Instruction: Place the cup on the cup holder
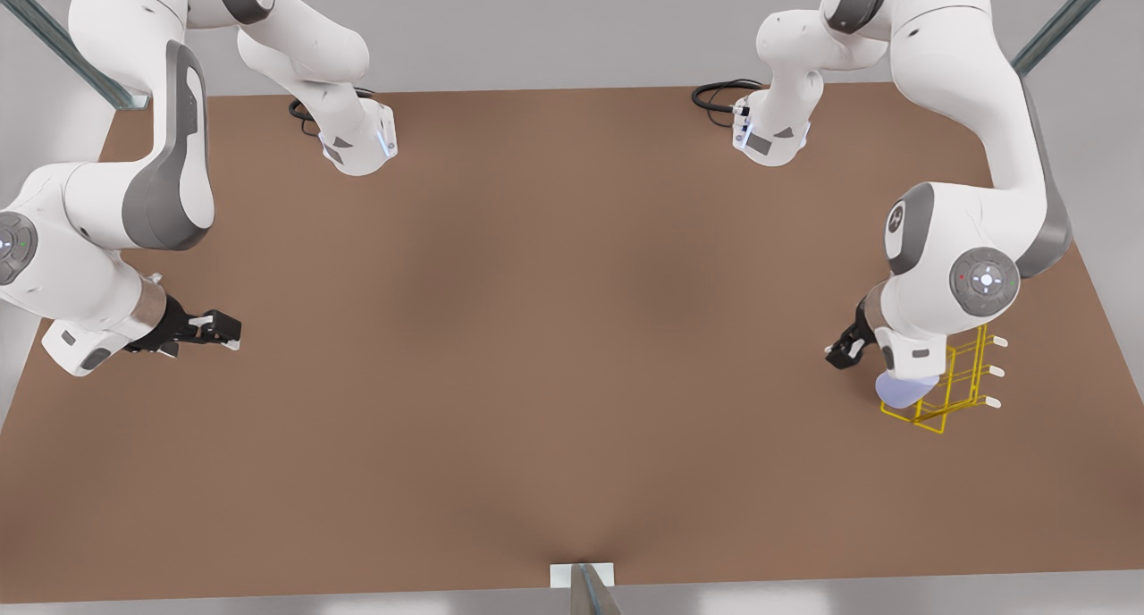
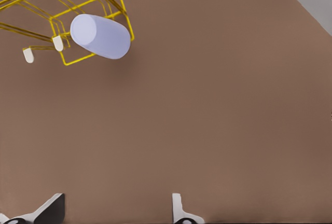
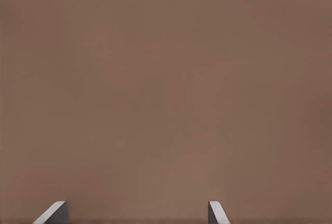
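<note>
My left gripper (image 1: 845,351) hangs just beside the cup holder (image 1: 961,383) at the front view's right, fingers (image 2: 179,211) spread wide and holding nothing. The cup (image 2: 101,36) lies tilted on a peg of the yellow frame, apart from the claw, its closed end toward my wrist camera. I judge the placing done or nearly so; next I would back the arm clear without brushing the wire. My right gripper (image 1: 219,329) waits at the front view's left over the table (image 1: 536,329), open and empty.
</note>
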